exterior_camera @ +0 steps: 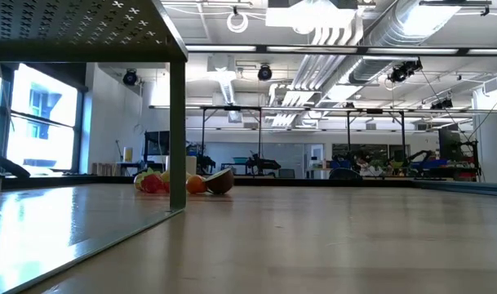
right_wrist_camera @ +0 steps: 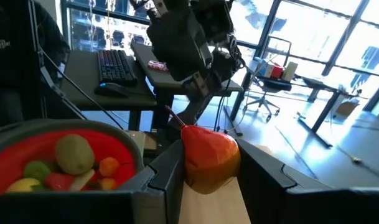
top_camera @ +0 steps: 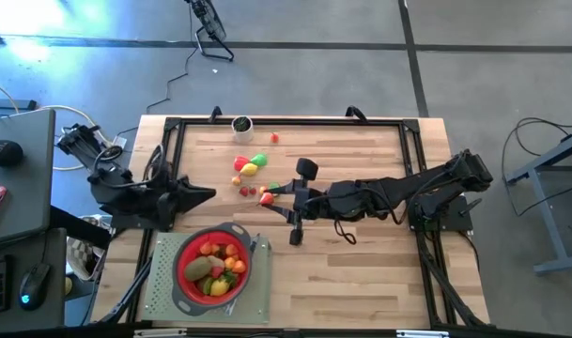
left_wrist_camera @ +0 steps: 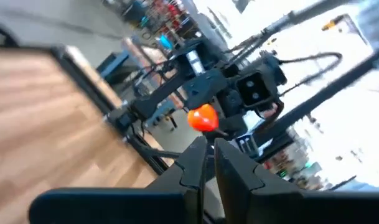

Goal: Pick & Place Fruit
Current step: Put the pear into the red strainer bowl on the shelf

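high view: right gripper (top_camera: 272, 194) is out over mid-table, just beside the loose fruit (top_camera: 251, 167), with a red-orange piece (top_camera: 265, 197) at its tip. Strainer (top_camera: 213, 264) sits on a grey metal stand at the near left edge and already has several fruits in it. Left arm is moving at the left side, left gripper (top_camera: 203, 193) pointing toward the pile and nothing at its tip. A small cup (top_camera: 241, 124) stands at the far edge, and one red bit (top_camera: 274, 138) lies alone near it.

low view: no grippers visible. A cluster of fruit (exterior_camera: 187, 181) lies far back on the table, partly behind a metal post (exterior_camera: 178, 131).

left wrist view: left fingers (left_wrist_camera: 195, 163) are nearly together and hold nothing. Beyond them the other arm carries the orange-red piece (left_wrist_camera: 203, 117).

right wrist view: right gripper (right_wrist_camera: 209, 163) is clamped on a red-orange fruit (right_wrist_camera: 208, 157), with fingers (right_wrist_camera: 167, 167) on both sides. The grip looks centred on the fruit, with most of its body between the pads. Strainer (right_wrist_camera: 58, 140) is ahead with green, yellow and orange pieces inside.

risk 1: the fruit is rounded and smooth, so it could squirt out of the pads on a quick swing, I think.

risk 2: the strainer is fairly full, so a high release could bounce the piece out over the rim.

risk 3: the left gripper sits close to the path to the strainer, so a low transit could clip it.
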Robot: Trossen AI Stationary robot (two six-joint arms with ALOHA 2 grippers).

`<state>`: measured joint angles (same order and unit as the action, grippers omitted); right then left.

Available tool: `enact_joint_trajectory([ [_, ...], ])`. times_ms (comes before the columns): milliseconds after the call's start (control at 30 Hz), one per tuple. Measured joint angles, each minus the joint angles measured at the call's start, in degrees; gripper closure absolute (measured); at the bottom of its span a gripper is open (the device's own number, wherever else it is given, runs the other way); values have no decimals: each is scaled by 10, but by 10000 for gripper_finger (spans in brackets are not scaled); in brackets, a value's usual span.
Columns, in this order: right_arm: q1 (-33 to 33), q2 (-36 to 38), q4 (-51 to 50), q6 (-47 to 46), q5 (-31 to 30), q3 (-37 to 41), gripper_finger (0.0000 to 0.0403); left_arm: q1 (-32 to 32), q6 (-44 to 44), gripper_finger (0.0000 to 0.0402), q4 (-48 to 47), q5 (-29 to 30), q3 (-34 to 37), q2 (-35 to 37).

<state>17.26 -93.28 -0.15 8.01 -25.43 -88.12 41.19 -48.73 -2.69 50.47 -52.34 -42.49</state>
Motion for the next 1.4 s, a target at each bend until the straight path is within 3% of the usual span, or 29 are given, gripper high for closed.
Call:
enact_joint_trajectory([
  [167,0,0,0,13,0,0,279,-57,-118,371,-56,-30,0,-13],
  [400,-1,0,0,32,0,0,278,-143,-135,361,-46,-121,0,-44],
  [600,-4,0,-9,34,1,0,278,-197,-132,313,8,-204,0,-69],
  [867,-5,0,-13,35,1,0,277,-242,-128,239,76,-368,0,-107],
  [1000,-5,0,-13,35,1,0,280,-243,-71,211,104,-388,0,-134],
  [1233,-5,0,-14,35,-1,0,277,-243,-53,177,194,-390,0,-170],
  [1400,-5,0,-13,35,-2,0,276,-243,-51,167,205,-374,0,-175],
])
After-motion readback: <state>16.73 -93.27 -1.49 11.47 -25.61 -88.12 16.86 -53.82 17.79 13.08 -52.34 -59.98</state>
